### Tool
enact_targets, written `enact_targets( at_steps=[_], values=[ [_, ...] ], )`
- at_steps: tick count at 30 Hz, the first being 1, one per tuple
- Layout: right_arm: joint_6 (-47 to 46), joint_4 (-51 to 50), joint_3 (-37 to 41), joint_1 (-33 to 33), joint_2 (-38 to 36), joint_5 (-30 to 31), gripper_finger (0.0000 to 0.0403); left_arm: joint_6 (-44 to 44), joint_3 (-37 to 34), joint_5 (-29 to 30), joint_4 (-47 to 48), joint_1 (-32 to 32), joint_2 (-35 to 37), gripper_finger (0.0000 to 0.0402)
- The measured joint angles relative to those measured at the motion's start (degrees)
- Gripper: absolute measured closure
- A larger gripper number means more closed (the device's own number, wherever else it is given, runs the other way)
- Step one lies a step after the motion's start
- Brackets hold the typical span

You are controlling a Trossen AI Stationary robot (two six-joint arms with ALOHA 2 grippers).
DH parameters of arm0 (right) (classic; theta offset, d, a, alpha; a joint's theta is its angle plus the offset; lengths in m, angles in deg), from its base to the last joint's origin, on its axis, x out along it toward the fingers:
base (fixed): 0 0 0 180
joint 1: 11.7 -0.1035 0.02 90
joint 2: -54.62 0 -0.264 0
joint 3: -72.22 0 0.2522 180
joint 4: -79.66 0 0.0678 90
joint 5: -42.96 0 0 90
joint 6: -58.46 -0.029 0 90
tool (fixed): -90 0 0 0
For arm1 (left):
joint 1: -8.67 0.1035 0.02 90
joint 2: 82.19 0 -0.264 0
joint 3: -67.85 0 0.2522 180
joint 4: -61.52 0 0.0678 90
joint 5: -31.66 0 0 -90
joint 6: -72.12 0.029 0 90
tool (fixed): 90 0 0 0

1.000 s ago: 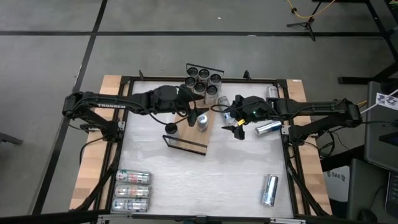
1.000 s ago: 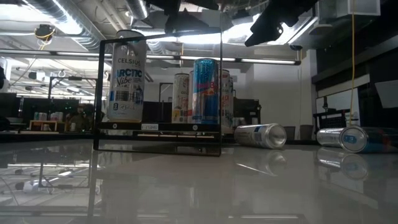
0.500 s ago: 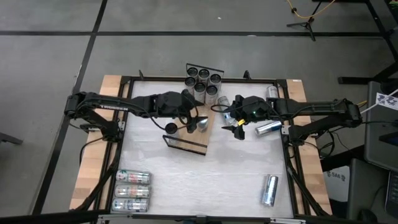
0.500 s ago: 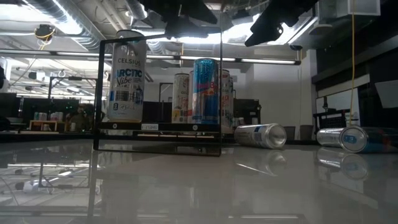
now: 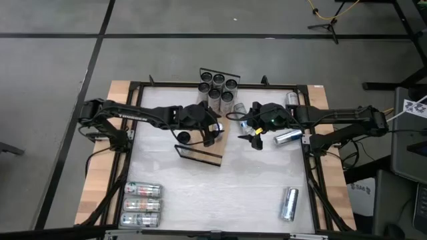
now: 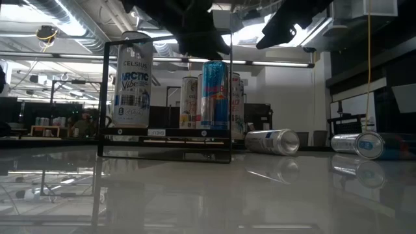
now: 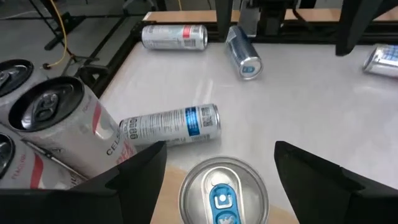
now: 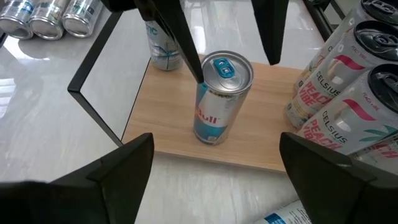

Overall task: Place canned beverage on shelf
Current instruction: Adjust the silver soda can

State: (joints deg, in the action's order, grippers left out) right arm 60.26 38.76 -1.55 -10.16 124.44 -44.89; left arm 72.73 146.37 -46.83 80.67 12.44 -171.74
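The shelf (image 8: 168, 124) is a light-wood board with black wire rails, lying mid-table. A blue canned beverage (image 8: 217, 106) stands upright on it, and a white can (image 6: 132, 81) stands at the shelf's other end. My left gripper (image 5: 212, 132) is open and slants down over the blue can. Its fingers (image 7: 140, 180) stand on either side of the can's top (image 7: 224, 196), with a gap showing on each side. My right gripper (image 5: 253, 139) hovers open, just right of the shelf, with nothing between its fingers.
Several upright cans (image 5: 217, 85) stand at the shelf's far end. Cans lie on the table at the right (image 5: 288, 137), near right (image 5: 289, 203) and beside the shelf (image 7: 171, 124). Three more lie at the near left (image 5: 141, 203).
My left gripper has come down onto the blue can's top from above and rolled its wrist; the gap between its fingers looks the same. The blue can and the white can have kept their places on the shelf.
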Motion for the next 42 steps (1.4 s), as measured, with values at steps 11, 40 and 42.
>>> enact_targets(
  at_steps=[11, 40, 42],
  values=[
    [0.0, 0.0, 0.0, 0.0, 0.0, 0.0, 0.0059, -0.5, 0.0, 2.3, 3.2, 0.1, -0.1, 0.0109],
    [0.0, 0.0, 0.0, 0.0, 0.0, 0.0, 0.0059, -5.0, 0.0, 2.3, 8.2, 0.1, -0.1, 0.0109],
    [0.0, 0.0, 0.0, 0.0, 0.0, 0.0, 0.0059, -5.0, 0.0, 2.3, 8.3, 0.1, -0.1, 0.0109]
  ],
)
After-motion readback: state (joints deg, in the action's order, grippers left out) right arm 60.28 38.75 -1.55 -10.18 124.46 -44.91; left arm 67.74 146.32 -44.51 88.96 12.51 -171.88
